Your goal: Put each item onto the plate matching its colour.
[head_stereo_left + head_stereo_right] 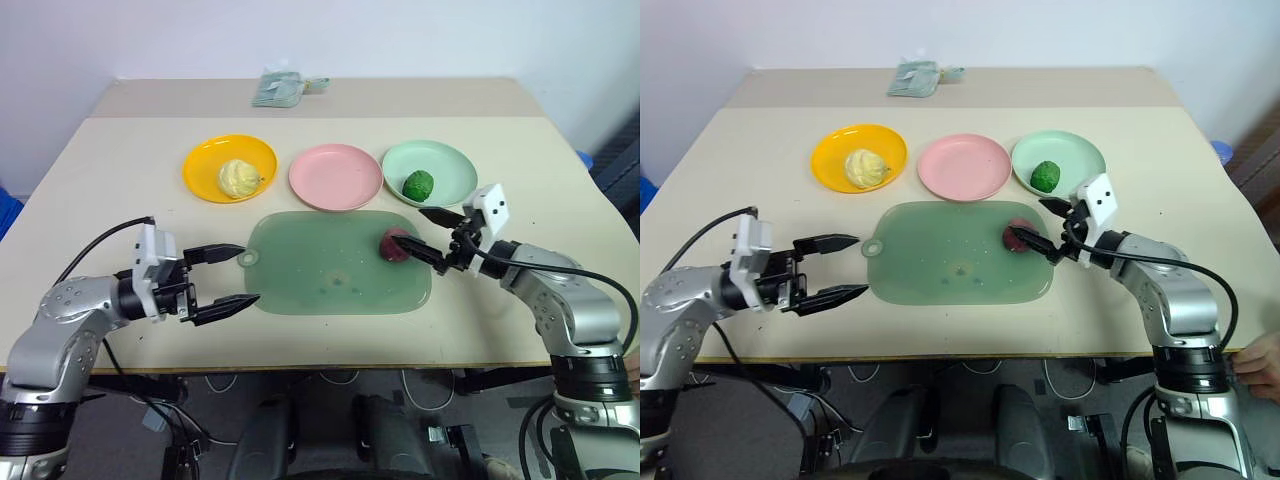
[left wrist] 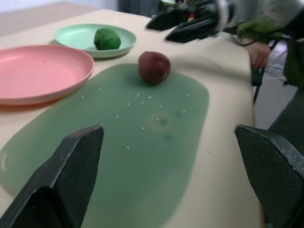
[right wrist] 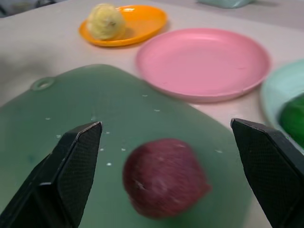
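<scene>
Maroon ball waits on the cutting mat

Left gripper (image 1: pixel 232 278) hovers spread at the mat's (image 1: pixel 320 280) left end. Yellow pear (image 1: pixel 238 179) sits on the orange plate (image 1: pixel 200 160), pink plate (image 1: pixel 335 176) between, green ball (image 1: pixel 418 185) on the mint plate (image 1: pixel 450 162). Maroon ball (image 1: pixel 395 244) lies on the mat just ahead of the right gripper's (image 1: pixel 431 236) spread fingers.

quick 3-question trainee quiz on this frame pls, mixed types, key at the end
1. True or false: the pink plate has an item on it.
2. Where does the maroon ball lie? A) green cutting mat B) mint plate C) bare table
3. Fill in: the yellow item sits on the ____ plate.

Key: 1 false; 2 A; 3 orange-yellow. The right gripper stands open at the ball.
</scene>
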You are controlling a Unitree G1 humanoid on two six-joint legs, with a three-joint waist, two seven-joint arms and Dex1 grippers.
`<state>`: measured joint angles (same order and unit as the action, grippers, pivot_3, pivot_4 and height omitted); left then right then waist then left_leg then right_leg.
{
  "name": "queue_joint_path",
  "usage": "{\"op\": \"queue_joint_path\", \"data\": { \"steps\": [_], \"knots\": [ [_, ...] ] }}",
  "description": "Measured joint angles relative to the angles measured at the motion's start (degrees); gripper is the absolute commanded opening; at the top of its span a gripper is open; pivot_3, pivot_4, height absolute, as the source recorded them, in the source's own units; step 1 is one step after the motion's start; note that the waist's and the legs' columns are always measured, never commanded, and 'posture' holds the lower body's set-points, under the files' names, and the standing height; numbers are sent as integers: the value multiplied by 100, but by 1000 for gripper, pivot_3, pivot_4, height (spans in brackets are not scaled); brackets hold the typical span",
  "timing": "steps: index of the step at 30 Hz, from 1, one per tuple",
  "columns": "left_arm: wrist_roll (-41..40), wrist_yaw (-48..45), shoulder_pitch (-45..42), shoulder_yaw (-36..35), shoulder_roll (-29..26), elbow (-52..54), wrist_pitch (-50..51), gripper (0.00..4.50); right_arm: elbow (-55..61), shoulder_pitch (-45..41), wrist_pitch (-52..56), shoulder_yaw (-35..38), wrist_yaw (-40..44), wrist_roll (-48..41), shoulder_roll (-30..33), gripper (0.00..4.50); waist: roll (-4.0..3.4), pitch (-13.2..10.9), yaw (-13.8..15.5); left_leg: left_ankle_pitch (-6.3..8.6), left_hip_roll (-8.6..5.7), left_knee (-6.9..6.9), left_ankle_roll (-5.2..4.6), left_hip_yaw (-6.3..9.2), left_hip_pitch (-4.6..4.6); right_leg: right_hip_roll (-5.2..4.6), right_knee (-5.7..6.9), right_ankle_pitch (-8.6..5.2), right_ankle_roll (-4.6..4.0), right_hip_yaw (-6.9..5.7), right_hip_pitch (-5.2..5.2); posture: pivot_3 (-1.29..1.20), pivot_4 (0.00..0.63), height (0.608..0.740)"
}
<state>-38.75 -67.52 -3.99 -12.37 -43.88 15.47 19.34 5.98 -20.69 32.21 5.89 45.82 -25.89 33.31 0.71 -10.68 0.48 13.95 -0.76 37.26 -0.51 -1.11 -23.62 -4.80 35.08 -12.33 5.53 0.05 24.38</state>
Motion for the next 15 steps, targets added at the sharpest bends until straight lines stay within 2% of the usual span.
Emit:
{"op": "queue_joint_path", "data": {
  "steps": [5, 12, 15],
  "knots": [
    [-187, 186, 289, -192, -53, 578, 170, 4500, -631, -138, -106, -394, 115, 196, -123, 4427, 0, 0, 5, 0, 1, -4, 0, -3, -1, -11, 2, 0, -1, 1, 5, 0, 150, 740],
    [-304, 519, 447, -249, -54, 993, 347, 4500, -1408, -297, -511, -568, 264, 501, -128, 4427, 0, 0, 6, 0, 2, -4, 0, -6, 0, 4, 2, 0, -1, 1, 5, 0, 150, 740],
    [-319, 634, 442, -249, -53, 1059, 400, 4500, -1586, -365, -608, -572, 300, 557, -135, 3592, 0, 0, 0, 0, 3, -4, 0, -6, 0, 9, 3, 1, -1, 1, 5, 0, 150, 740]
  ]
}}
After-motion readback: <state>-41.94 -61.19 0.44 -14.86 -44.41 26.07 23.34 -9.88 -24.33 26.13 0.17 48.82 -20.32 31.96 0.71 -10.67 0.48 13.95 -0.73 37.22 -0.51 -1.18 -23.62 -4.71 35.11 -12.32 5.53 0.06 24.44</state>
